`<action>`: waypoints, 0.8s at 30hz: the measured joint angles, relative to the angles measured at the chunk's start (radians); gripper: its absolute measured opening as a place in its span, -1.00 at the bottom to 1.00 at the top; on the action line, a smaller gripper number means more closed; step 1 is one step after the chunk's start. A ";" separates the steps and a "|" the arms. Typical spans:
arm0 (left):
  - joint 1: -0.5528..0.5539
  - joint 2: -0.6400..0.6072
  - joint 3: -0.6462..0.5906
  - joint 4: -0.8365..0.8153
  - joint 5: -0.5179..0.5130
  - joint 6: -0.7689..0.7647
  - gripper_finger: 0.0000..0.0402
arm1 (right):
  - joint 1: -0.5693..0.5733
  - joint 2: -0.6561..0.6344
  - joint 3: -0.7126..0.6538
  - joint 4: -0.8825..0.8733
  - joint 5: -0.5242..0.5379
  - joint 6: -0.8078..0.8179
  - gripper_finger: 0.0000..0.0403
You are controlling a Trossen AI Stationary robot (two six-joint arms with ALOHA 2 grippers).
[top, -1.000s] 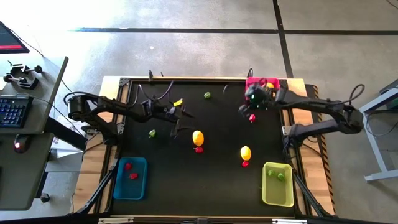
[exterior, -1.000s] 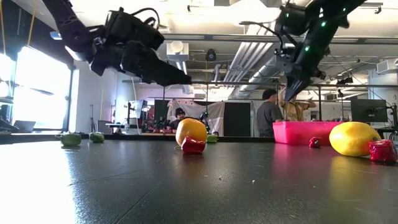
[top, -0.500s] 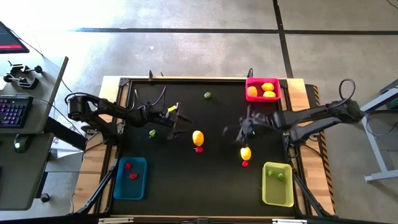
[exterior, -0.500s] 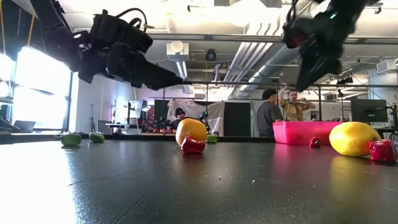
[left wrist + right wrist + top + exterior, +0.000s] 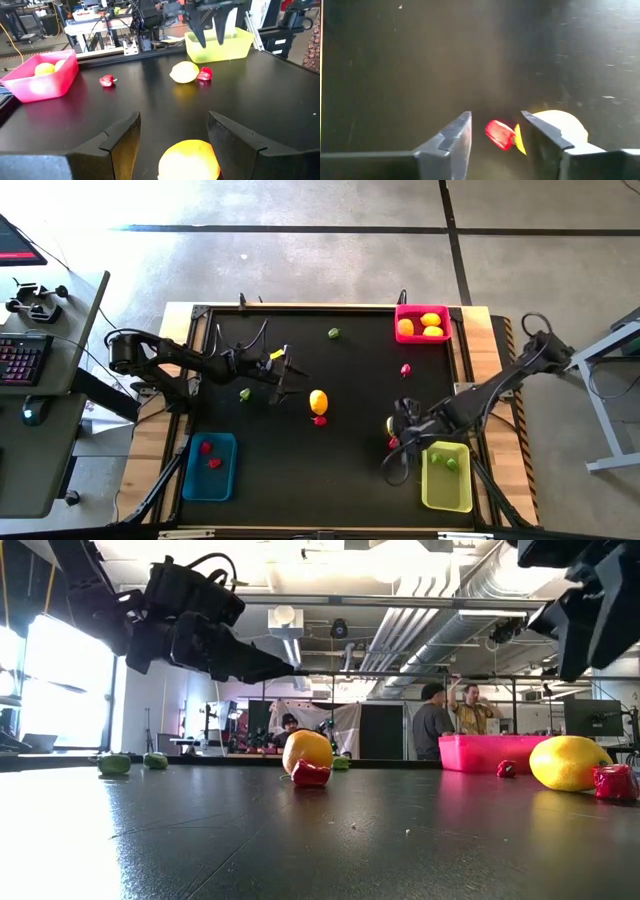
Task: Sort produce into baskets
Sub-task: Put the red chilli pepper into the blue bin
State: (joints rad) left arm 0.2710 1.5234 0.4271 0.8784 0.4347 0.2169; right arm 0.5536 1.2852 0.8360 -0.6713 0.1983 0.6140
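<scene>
My left gripper [image 5: 173, 120] hovers open and nearly level, with a yellow lemon [image 5: 190, 160] on the table just ahead of its fingers and a red piece [image 5: 319, 420] beside that lemon. My right gripper [image 5: 495, 122] is open and slants down over a second red piece [image 5: 499, 134], which lies against another lemon [image 5: 555, 125] beside the yellow-green basket [image 5: 446, 490]. It touches neither. The pink basket [image 5: 421, 311] holds yellow lemons, the blue basket [image 5: 209, 480] red pieces, and the yellow-green one green pieces.
Loose on the black table lie a green piece [image 5: 245, 393] near my left arm, another green piece [image 5: 333, 333] toward the far edge, and a red piece [image 5: 405, 368] below the pink basket. People stand in the room beyond the table [image 5: 450, 715].
My right gripper has swung from over the pink basket at the far right toward the near edge, ending over the lemon and red piece beside the yellow-green basket, and has turned as it went. My left gripper has dipped slightly toward the lemon.
</scene>
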 joint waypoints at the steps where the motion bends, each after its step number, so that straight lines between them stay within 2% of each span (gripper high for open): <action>1: 0.000 0.000 0.000 0.000 0.000 0.006 0.06 | 0.003 0.020 0.000 0.010 -0.013 -0.011 -0.17; 6: 0.000 0.000 0.000 0.000 -0.001 0.021 0.06 | 0.005 0.159 0.077 -0.065 -0.058 -0.145 -0.12; 14: 0.000 0.001 0.000 -0.003 -0.004 0.021 0.06 | 0.005 0.391 0.294 -0.328 -0.024 -0.411 -0.17; 19: 0.000 0.001 0.000 -0.011 -0.003 0.021 0.06 | 0.005 0.490 0.361 -0.343 -0.057 -0.545 -0.21; 24: 0.000 0.001 0.000 -0.012 -0.003 0.022 0.06 | 0.005 0.536 0.374 -0.358 -0.094 -0.620 -0.24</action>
State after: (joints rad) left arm 0.2710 1.5242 0.4271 0.8661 0.4313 0.2386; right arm 0.5583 1.8213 1.2103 -1.0289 0.1041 -0.0062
